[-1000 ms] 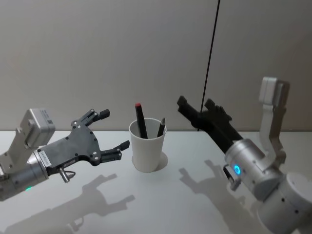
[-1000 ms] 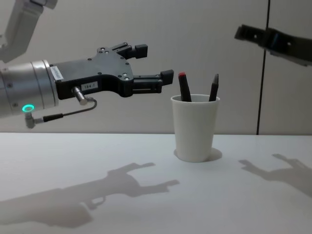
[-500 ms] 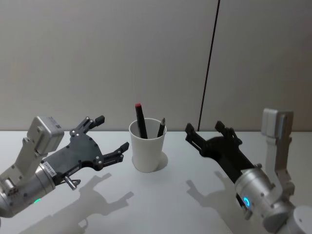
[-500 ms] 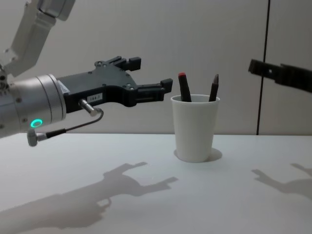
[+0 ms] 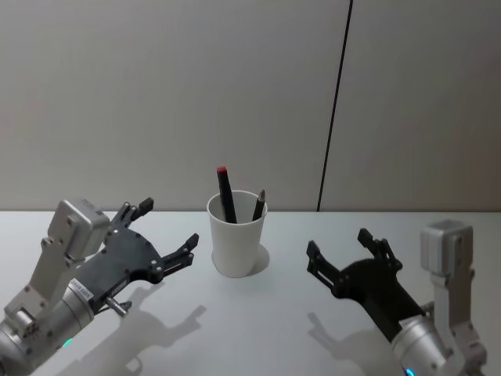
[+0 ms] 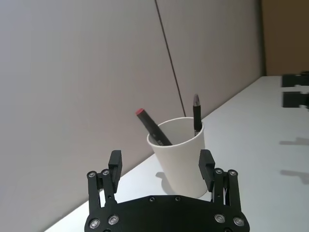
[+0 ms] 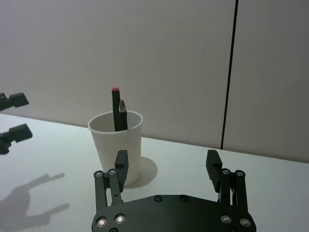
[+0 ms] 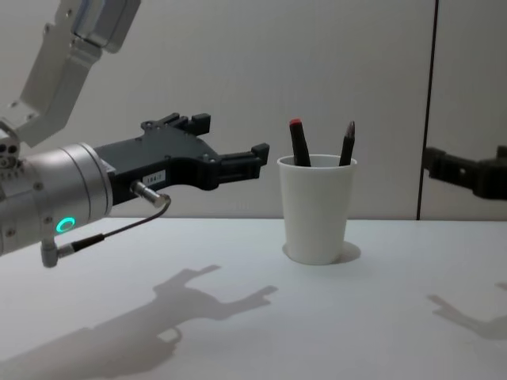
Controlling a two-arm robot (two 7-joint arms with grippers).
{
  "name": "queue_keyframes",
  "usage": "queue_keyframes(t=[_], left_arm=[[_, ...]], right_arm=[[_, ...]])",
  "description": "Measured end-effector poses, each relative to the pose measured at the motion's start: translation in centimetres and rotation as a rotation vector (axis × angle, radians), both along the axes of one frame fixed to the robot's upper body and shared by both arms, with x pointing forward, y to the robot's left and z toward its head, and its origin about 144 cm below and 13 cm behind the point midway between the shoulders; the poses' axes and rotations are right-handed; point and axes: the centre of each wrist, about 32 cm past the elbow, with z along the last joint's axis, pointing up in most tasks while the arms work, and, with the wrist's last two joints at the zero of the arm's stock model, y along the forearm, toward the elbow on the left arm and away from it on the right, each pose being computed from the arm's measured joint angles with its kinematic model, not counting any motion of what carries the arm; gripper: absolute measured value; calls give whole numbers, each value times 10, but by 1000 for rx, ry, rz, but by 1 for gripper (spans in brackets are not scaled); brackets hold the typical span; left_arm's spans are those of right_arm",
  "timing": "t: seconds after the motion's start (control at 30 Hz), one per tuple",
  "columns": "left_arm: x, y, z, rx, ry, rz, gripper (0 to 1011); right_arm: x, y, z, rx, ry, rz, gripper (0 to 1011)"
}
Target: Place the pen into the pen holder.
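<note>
Head view: the pen holder [image 5: 236, 235] stands mid-table with a red-tipped pen [image 5: 226, 193] and a dark pen [image 5: 258, 205] inside; left gripper [image 5: 167, 230] and right gripper [image 5: 341, 244] flank it, both spread wide and empty.
Chest view: the left gripper's fingertip [image 8: 258, 152] sits near the cup rim; a sideways sweep could likely topple the light cup.
Left wrist view: bare table [image 6: 260, 145] lies open beyond the cup.
Right wrist view: the cup sits well apart from the fingers [image 7: 121, 159], leaving room to move.

A plain white worktop [image 5: 258, 329] spreads out, with soft shadows lying on it. Behind stands a grey wall [image 5: 156, 94]. A thin dark seam [image 5: 335, 102] runs down it.
</note>
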Motion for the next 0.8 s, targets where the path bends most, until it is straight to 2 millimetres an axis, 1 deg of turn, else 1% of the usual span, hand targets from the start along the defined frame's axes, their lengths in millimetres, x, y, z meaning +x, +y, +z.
queue_keyframes(t=[0.13,0.27,0.5,0.8], left_arm=[[-9,-4,-3,-7,17,52,1002],[-16,-7,-5,-12,30,97,1002],[-32,-14,-9,-19,56,187,1002],[-46,-19,-12,-22,77,272,1002]], right_arm=[[-9,-2,-6,-36,-6,-1,1001],[-13,-3,-8,-51,-8,-1,1001],[-14,-3,-9,-57,-10,-1,1001],[-15,-3,-9,-56,-9,-1,1001]])
